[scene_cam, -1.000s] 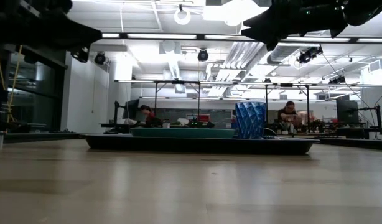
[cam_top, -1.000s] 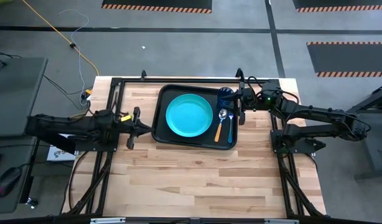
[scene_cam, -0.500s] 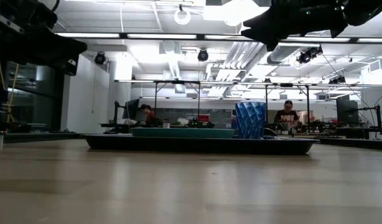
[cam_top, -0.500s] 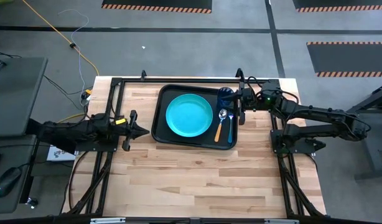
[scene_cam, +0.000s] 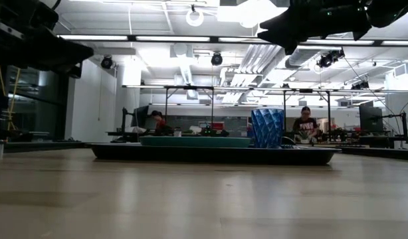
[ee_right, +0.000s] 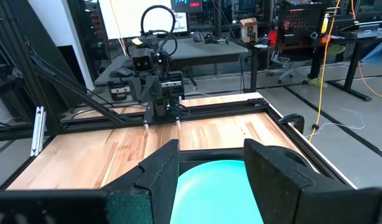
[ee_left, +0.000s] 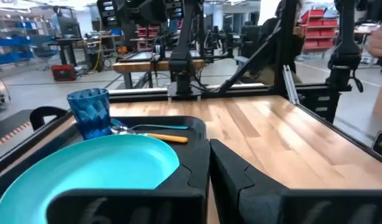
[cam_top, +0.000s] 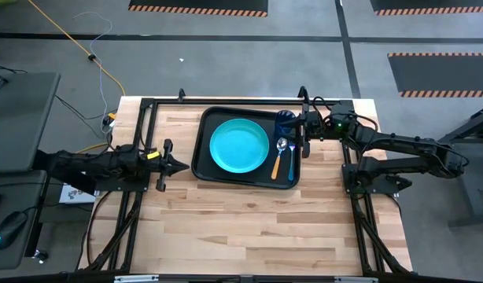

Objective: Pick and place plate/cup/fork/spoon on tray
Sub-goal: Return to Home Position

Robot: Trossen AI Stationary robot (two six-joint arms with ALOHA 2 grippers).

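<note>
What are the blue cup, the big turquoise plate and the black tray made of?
The cup looks like see-through dark-blue plastic: light shows through its faceted wall. The plate seems to be smooth, slightly shiny plastic in one even turquoise. The tray is probably dull black plastic with moulded round corners, though its look alone can't settle that.

Foreground: right gripper [ee_right: 211, 148], dark fingers [ee_right: 158, 175] spread apart. Turquoise plate [ee_right: 209, 186] shows between them, on black tray [ee_right: 289, 160]. Wooden table [ee_right: 104, 149] beyond. Left arm [ee_right: 150, 68] at the far table edge, mid-frame. Desks and yellow cable [ee_right: 320, 68] in background.
</note>
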